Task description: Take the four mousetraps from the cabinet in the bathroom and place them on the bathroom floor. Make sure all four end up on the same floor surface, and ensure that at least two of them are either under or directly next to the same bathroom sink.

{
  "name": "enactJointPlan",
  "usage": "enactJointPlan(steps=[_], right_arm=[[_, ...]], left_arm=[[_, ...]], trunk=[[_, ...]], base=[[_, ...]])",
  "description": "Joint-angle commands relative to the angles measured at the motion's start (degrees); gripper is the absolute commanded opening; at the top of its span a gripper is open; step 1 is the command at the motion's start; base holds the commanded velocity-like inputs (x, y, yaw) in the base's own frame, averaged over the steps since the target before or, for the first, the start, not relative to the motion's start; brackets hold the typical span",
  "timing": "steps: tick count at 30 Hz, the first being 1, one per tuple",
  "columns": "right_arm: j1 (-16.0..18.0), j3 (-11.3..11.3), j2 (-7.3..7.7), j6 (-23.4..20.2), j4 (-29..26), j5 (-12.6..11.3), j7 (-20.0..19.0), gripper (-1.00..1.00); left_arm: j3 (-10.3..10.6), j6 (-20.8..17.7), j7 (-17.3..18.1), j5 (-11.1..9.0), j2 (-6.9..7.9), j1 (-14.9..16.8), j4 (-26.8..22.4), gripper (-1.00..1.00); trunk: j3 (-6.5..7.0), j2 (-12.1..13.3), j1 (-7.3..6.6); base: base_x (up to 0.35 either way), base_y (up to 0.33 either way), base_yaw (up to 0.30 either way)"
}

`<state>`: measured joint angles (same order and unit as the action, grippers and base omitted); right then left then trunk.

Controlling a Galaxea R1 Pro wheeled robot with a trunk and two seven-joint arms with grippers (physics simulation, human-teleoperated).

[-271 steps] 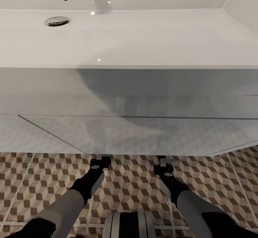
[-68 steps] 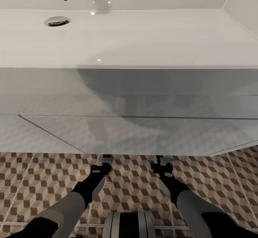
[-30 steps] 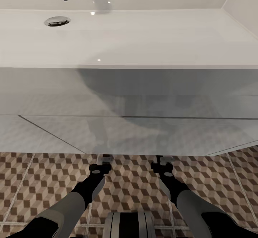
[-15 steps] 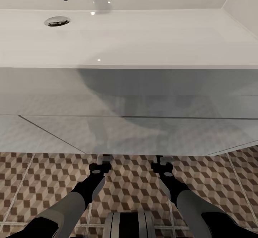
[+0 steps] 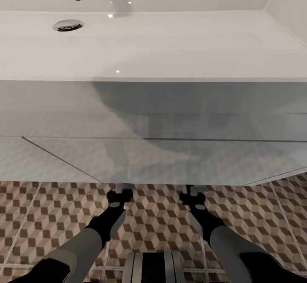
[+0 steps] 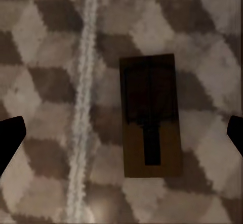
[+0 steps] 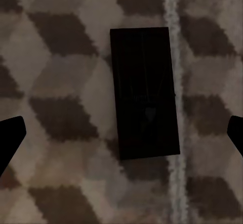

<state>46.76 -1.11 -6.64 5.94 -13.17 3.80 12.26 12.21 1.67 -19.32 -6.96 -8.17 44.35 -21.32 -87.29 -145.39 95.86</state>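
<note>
Under the edge of the white vanity (image 5: 149, 155) that carries the sink (image 5: 179, 40), both arms reach down to the bathroom floor (image 5: 38, 215). A tan-brown mousetrap (image 6: 151, 115) lies flat on the cube-pattern tiles beside a grout line, straight below my left gripper (image 6: 123, 135), whose dark fingertips (image 6: 10, 138) stand far apart on either side of it, open. A second mousetrap (image 7: 145, 100), dark in shadow, lies flat on the tiles under my right gripper (image 7: 123, 135), which is also open and apart from it. In the head view the left gripper (image 5: 120, 191) and right gripper (image 5: 194, 191) sit at the vanity's lower edge.
The vanity front spans the whole width and stops short of both wrists. The basin's chrome drain (image 5: 68, 25) is at the far left. My own base (image 5: 153, 268) sits between the arms at the near edge. Open tiled floor stretches to either side of the arms.
The left gripper has shifted slightly toward the vanity in the last half second. The right arm and the camera have stayed still.
</note>
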Motion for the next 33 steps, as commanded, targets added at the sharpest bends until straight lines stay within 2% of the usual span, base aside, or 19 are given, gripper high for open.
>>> enactJointPlan(steps=[1, 10, 33], right_arm=[[0.02, -0.12, -0.03, 0.11, 0.05, 0.4, 0.22, 1.0], [0.02, -0.12, -0.04, 0.1, 0.0, 0.42, 0.22, 1.0], [0.03, -0.12, -0.04, 0.1, -0.01, 0.42, 0.22, 1.0]], left_arm=[[0.49, 0.5, -0.38, -0.59, 0.03, 0.03, 0.04, 1.0], [0.53, 1.67, -0.44, -0.45, -0.17, 0.03, 0.05, 1.0], [0.54, 1.84, -0.37, -0.42, -0.35, 0.03, 0.14, 1.0]], trunk=[[-0.03, -0.01, -0.01], [-0.03, -0.01, -0.01], [-0.03, -0.01, -0.01]], base=[[0.0, 0.0, 0.0], [0.0, 0.0, 0.0], [0.0, 0.0, 0.0]])
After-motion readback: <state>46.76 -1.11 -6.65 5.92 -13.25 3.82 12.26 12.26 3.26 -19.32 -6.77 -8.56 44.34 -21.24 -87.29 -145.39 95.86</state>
